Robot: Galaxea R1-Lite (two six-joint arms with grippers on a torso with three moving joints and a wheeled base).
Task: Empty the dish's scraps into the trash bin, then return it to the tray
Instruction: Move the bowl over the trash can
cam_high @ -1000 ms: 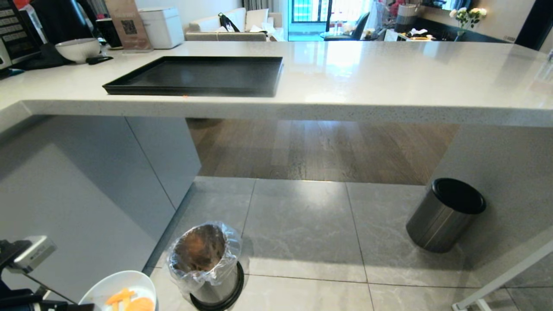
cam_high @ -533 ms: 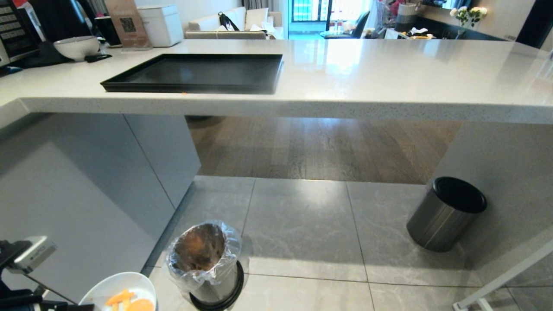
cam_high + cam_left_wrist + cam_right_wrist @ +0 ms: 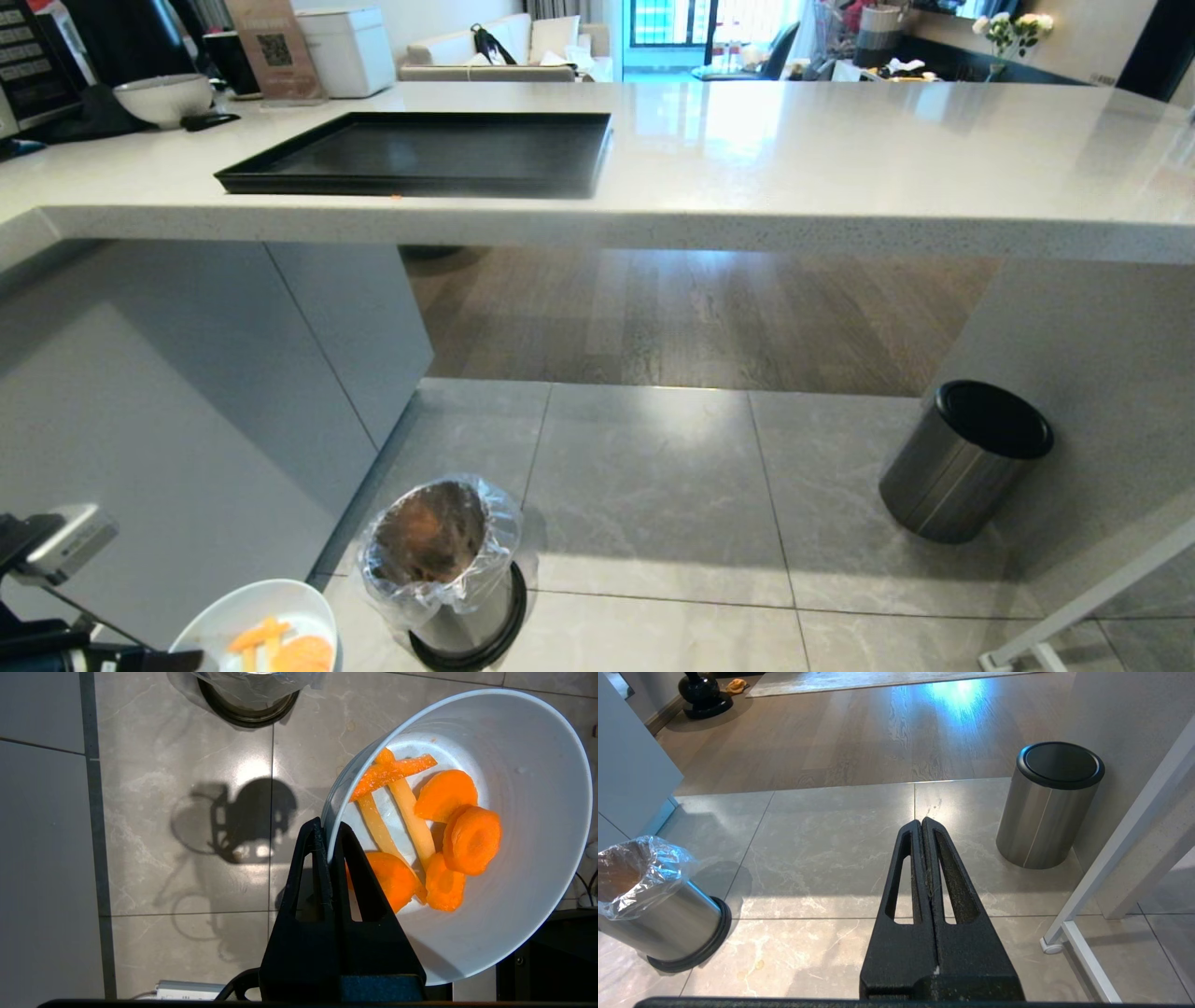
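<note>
Grey floor tiles fill the lower head view, where my left gripper (image 3: 331, 847) pinches the rim of the dish (image 3: 257, 621) at lower left, scraps (image 3: 434, 830) inside, beside the trash bin (image 3: 443, 569). Up on the counter (image 3: 840, 159), the tray (image 3: 420, 154) sits before a sign bearing a QR code (image 3: 274, 49); no lettering is readable. My right gripper (image 3: 927, 826) hangs closed, empty.

This is a home, an open kitchen joined to a living room. A long pale speckled stone bench (image 3: 747, 177) overhangs grey cabinet fronts (image 3: 187, 392) and grey marbled floor tiles (image 3: 653, 485) that meet brown wood flooring (image 3: 691, 317). A pale sofa (image 3: 495, 51), a bright balcony door (image 3: 667, 23) and white flowers (image 3: 1008, 30) lie beyond.
</note>
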